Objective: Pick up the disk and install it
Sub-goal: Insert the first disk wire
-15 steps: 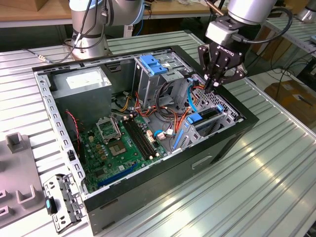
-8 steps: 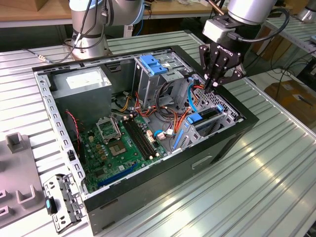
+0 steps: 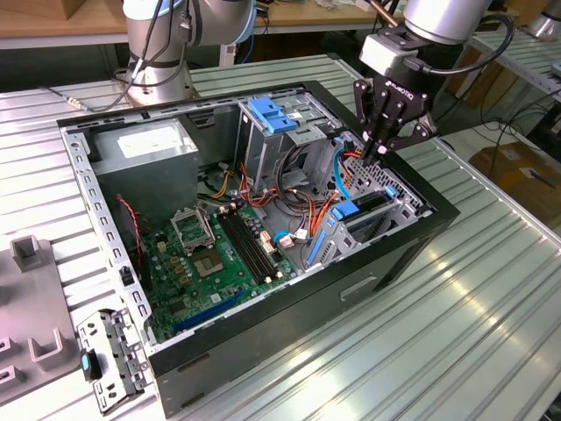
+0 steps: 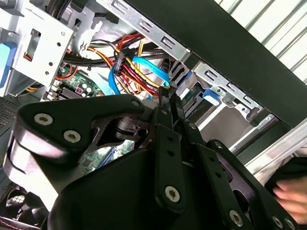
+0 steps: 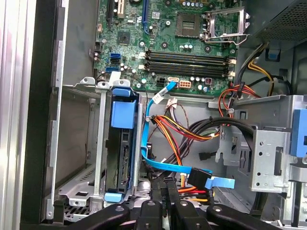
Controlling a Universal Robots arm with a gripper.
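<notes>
Disk (image 5: 120, 143) in bay, beneath closed pincer (image 5: 165, 184)

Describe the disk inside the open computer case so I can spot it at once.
Start at the open computer case on the ribbed table. In the metal drive cage at its corner, under the gripper, the disk stands on edge. Blue plastic rails frame it, unlike the bare grey bay alongside.

The arm (image 3: 443, 22) is reaching down from above, wrist angled, with the pincer (image 3: 379, 151) pointing downward, its black fingers (image 4: 169, 108) nearly together at the tips, holding what looks like a cable.
</notes>
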